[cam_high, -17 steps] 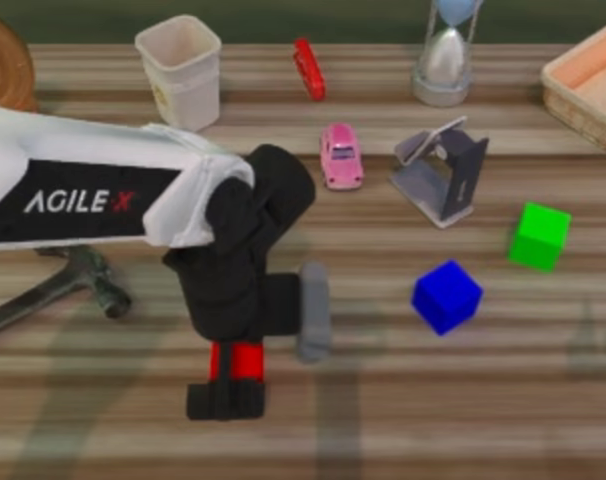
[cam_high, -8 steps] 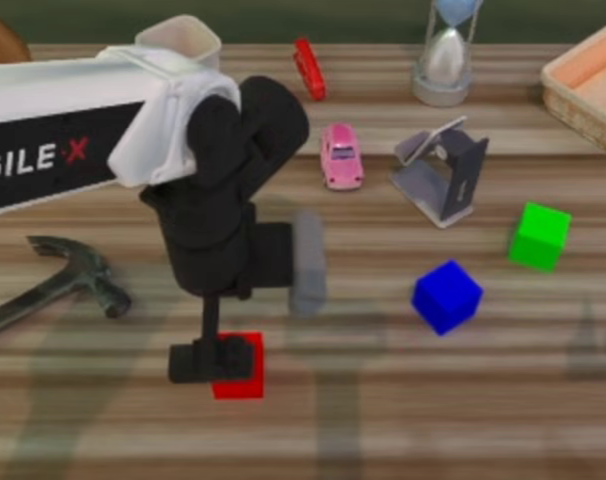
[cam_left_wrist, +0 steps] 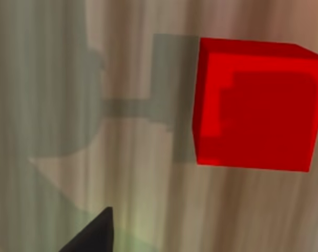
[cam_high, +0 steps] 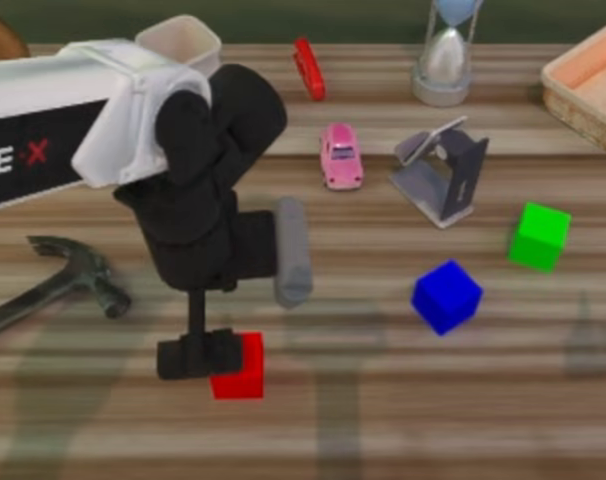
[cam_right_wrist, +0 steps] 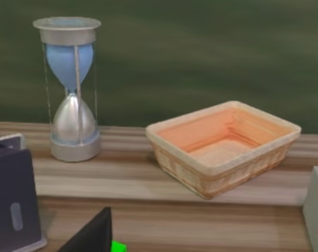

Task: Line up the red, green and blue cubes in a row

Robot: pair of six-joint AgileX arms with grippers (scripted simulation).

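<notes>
The red cube [cam_high: 241,368] rests on the table near the front, left of centre. My left gripper [cam_high: 198,355] hangs over its left side, open, holding nothing. In the left wrist view the red cube [cam_left_wrist: 258,105] lies free on the wood, well apart from the one dark fingertip [cam_left_wrist: 98,233] in view. The blue cube [cam_high: 446,297] sits right of centre, and the green cube [cam_high: 539,236] lies farther right and back. My right arm is out of the top view. Its wrist view shows one dark fingertip [cam_right_wrist: 93,233] and a sliver of the green cube [cam_right_wrist: 117,247].
A hammer [cam_high: 68,280] lies at the left. A white cup [cam_high: 178,40], flat red object [cam_high: 309,68], pink toy car [cam_high: 341,156], grey stand [cam_high: 443,170], hourglass [cam_high: 448,55] and basket [cam_high: 588,85] occupy the back.
My left gripper has let go of the red cube and lifted away up and to the left. The cube stays on the table. Blue and green cubes have not moved.
</notes>
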